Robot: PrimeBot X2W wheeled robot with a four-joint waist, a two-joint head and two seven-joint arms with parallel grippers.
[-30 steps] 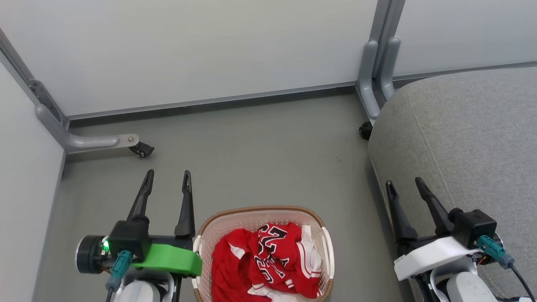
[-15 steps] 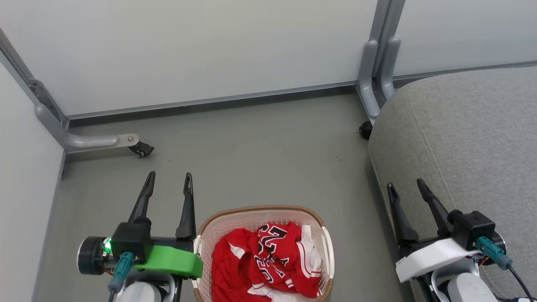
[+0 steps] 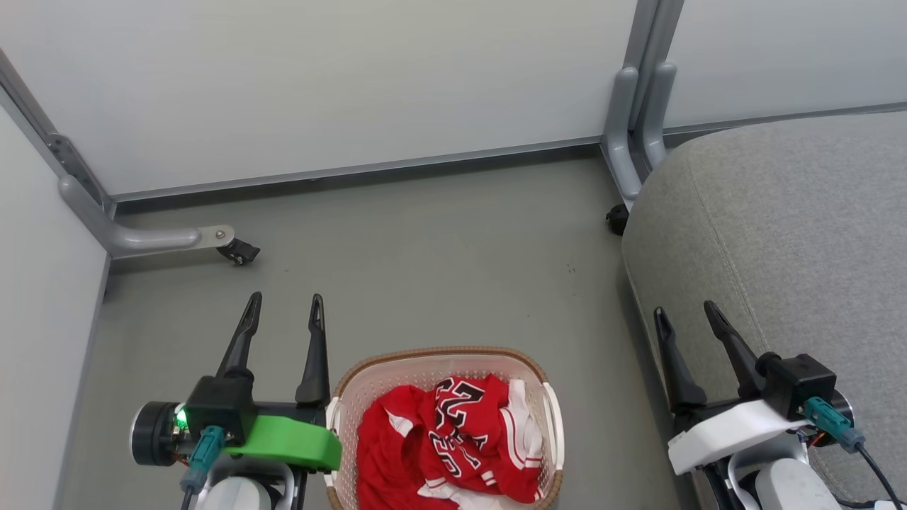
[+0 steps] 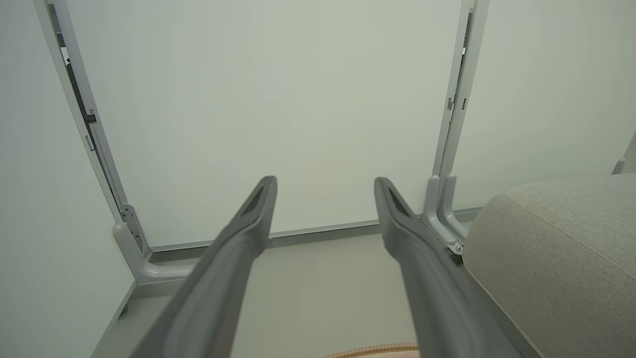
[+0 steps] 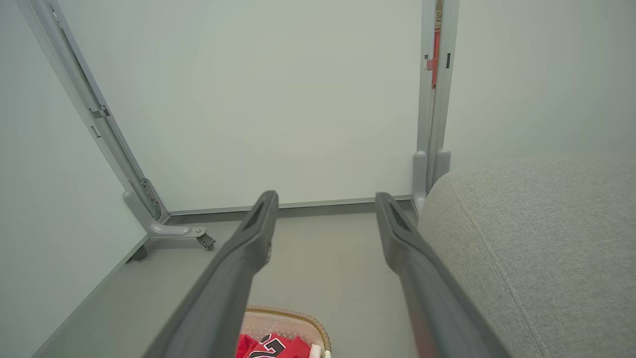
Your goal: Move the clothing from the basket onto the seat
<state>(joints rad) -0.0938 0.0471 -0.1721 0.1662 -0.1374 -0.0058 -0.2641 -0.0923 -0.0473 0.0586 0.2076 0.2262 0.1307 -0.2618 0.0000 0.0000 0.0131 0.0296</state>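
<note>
Holding left claw [image 3: 285, 297] and right claw [image 3: 684, 309] still, keeping both spread, empty; best aiming at bunched clothing [image 3: 453, 439] in basket [image 3: 439, 352].

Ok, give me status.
Left gripper open, right gripper open, both empty. Clothing heaped in basket. Seat on the right, nothing blocking.
</note>
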